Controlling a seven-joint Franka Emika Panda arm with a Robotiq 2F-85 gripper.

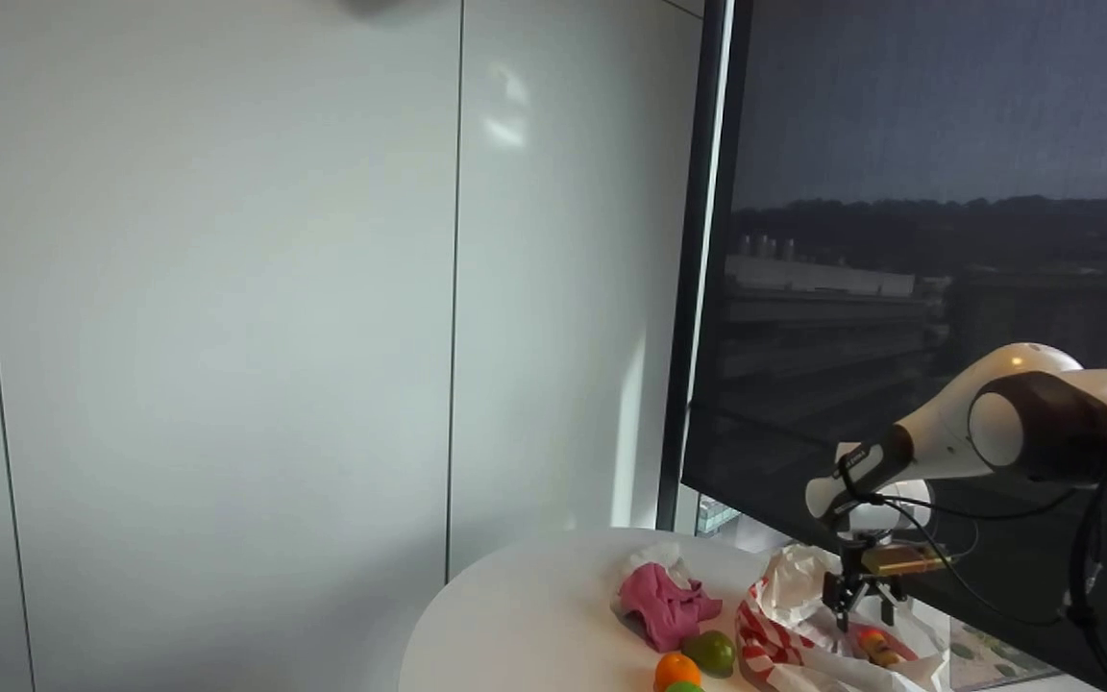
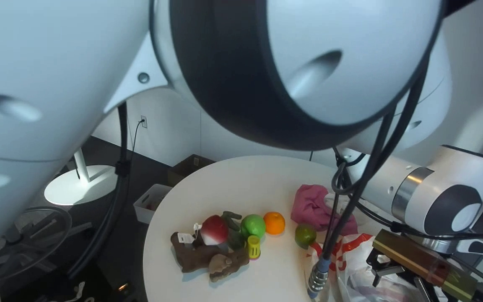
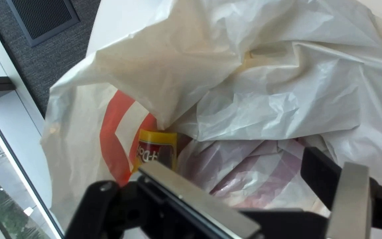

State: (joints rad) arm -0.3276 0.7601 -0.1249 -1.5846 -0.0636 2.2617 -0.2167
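white plastic bag (image 3: 184, 69), spread pincer (image 1: 864, 610) at its mouth
the pincer hovers with its fingers (image 3: 320, 176) wide apart and nothing pinched between them. the bag, crumpled and marked in red, stands near the edge of the round counter (image 1: 505, 625), and a yellow tub (image 3: 150, 150) with a dark red label sits inside it, close to one finger; whether the two touch cannot be told. a green fruit (image 2: 305, 235) lies just beside the bag, with a pink cloth (image 2: 310, 207) near. the step in hand looks like the approach, no grip made; closing on the tub from here would call for fingers set either side of it and loose folds kept clear.
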